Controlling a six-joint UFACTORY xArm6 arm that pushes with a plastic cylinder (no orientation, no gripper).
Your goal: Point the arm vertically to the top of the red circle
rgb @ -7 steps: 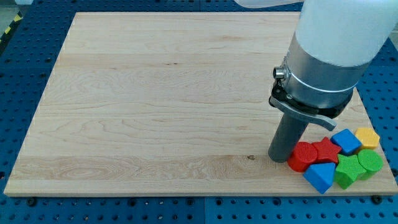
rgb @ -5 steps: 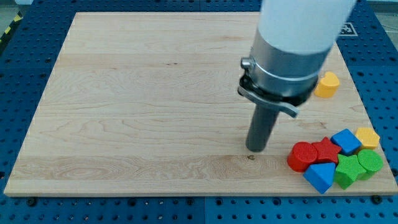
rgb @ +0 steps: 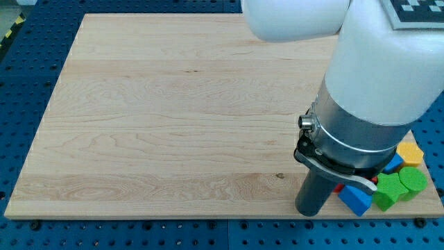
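Wooden board [rgb: 173, 111]: a pale board is seen laid on a blue perforated table [rgb: 28, 83]; it serves as the landmark for every place given below.
Arm [rgb: 378, 76]: a large white and grey body is seen over the board's corner at the view's bottom right, covering much of the block cluster there.
My tip [rgb: 308, 212]: the dark rod's lower end is set on the board close to its edge at the view's bottom, just to the view's left of the cluster.
Grasp: no fingers are carried, only the bare rod; nothing is held by it.
Red circle: it cannot be made out clearly; only a small sliver of red [rgb: 338, 187] is visible between the rod and the arm's collar, so where the tip stands relative to it cannot be told.
Blue block [rgb: 356, 199]: it is seen on the board near the bottom-right corner, just to the view's right of the tip; whether they touch cannot be told.
Green blocks [rgb: 389, 192]: two are seen side by side at the corner, to the view's right of the blue block.
Yellow block [rgb: 411, 154]: it is seen by the board's right edge, above the green blocks.
Second blue block [rgb: 393, 164]: a small part is visible beside the yellow block, half hidden under the arm.
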